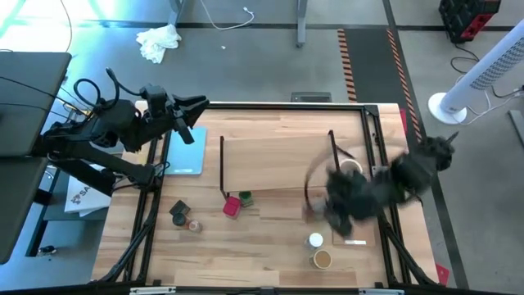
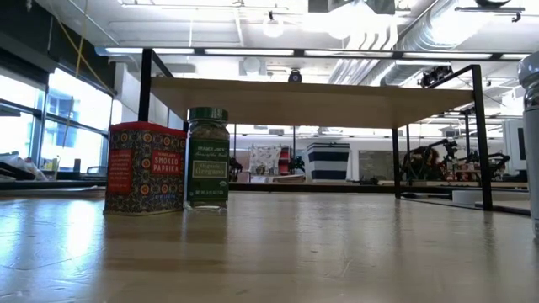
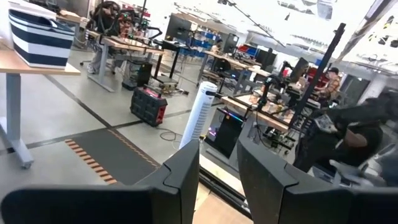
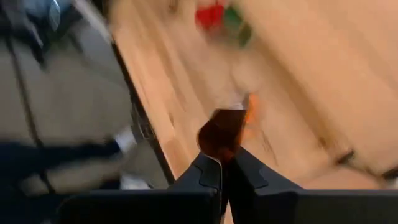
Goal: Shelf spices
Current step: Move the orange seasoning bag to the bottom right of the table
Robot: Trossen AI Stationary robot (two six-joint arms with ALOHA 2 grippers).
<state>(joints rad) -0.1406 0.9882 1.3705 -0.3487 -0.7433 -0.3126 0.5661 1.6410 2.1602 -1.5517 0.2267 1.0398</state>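
Note:
The shelf (image 1: 278,156), a pale plank on black wire end frames, stands mid-table; the low view shows its plank (image 2: 312,101) from below. By its near left corner stand a red paprika tin (image 1: 232,206) (image 2: 145,167) and a green-lidded jar (image 1: 246,197) (image 2: 207,158). A dark jar (image 1: 178,211) and a small jar (image 1: 194,224) stand further left. White-topped (image 1: 315,240) and tan-topped (image 1: 322,259) jars stand near right. My right gripper (image 1: 337,215) (image 4: 224,165), blurred, is shut above the table by the shelf's right end. My left gripper (image 1: 199,104) (image 3: 217,171) is open and held high at far left. My right gripper points down at a slant. A blurred dark red-brown shape (image 4: 221,132) shows right at its fingertips. I cannot tell whether they touch it or what it is.
A light-blue pad (image 1: 187,152) lies under my left arm. A white ring (image 1: 350,168) sits by the shelf's right frame. Black rails (image 1: 381,156) border the table's sides. A tall pale jar (image 2: 530,126) shows at the low view's right edge.

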